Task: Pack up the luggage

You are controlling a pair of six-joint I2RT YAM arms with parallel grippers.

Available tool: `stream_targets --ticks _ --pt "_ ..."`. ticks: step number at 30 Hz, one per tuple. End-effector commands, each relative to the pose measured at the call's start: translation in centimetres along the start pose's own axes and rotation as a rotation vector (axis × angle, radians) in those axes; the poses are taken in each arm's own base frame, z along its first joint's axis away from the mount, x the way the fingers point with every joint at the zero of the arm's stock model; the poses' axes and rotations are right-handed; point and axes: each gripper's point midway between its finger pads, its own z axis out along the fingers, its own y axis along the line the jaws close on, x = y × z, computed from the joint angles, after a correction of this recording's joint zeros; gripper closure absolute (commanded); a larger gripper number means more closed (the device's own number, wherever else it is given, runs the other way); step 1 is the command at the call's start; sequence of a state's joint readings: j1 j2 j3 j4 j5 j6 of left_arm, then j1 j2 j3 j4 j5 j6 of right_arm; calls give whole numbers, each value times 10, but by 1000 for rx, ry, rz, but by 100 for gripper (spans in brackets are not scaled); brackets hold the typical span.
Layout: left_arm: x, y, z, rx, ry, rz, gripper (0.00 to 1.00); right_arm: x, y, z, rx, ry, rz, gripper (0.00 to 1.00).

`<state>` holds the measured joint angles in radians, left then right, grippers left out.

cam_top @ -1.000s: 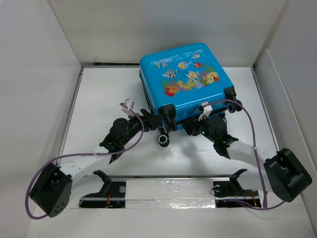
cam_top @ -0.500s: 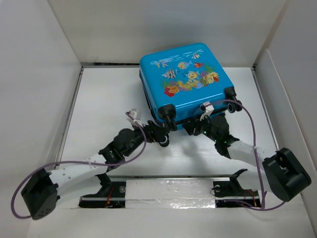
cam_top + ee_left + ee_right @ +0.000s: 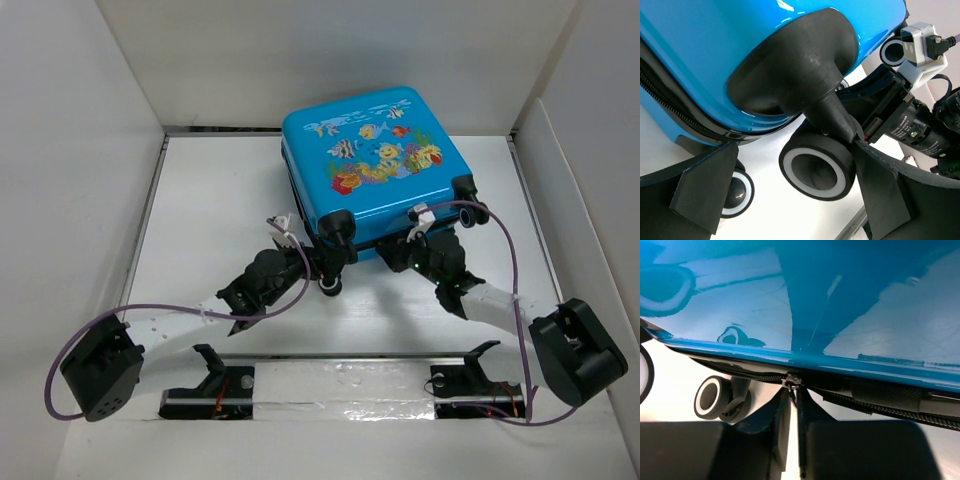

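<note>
Luggage: lid down, lying flat on table, fish print up, far centre, wheels toward the arm bases.
Left gripper: at near-left corner, jaws spread wide, astride corner wheel (contact with the fingers hard to judge).
Right gripper: low at the near edge, fingers pressed almost together, pinching zip pull on the zipper line.

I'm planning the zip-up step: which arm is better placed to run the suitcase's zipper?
Right. The right pincer is shut on the zipper pull at the seam of the luggage, while the left pincer stands open around a wheel, off the zipper.
</note>
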<state>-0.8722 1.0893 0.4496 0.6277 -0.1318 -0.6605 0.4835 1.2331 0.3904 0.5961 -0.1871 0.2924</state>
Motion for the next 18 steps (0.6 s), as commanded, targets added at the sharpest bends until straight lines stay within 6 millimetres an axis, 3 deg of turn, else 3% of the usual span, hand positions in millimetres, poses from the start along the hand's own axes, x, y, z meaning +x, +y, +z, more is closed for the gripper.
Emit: stream_targets --ticks 1,2,6,9,10,13,16,17,18 --pt "-33 -35 7 105 -81 -18 2 -46 3 4 -12 -170 -34 89" --pt "-30 -33 10 96 -67 -12 2 -46 3 5 -10 -169 -33 94" --pt "-27 -35 17 102 -59 -15 6 -42 3 4 -15 -162 -24 100" --pt "-32 -39 19 116 -79 -25 14 -44 9 1 -32 -190 -6 100" --pt "-35 -43 20 130 -85 -27 25 -41 12 0 -34 -186 -4 100" --pt "-38 -56 26 169 -77 -26 45 -37 27 -4 -44 -170 -24 100" --pt "-38 -67 32 210 -65 -41 50 -30 54 -7 -64 -151 -47 100" --pt "-39 -70 34 223 -68 -59 52 -27 52 -8 -18 -149 -46 100" --pt "-40 -72 35 228 -71 -62 53 -23 68 -12 -47 -144 -52 100"
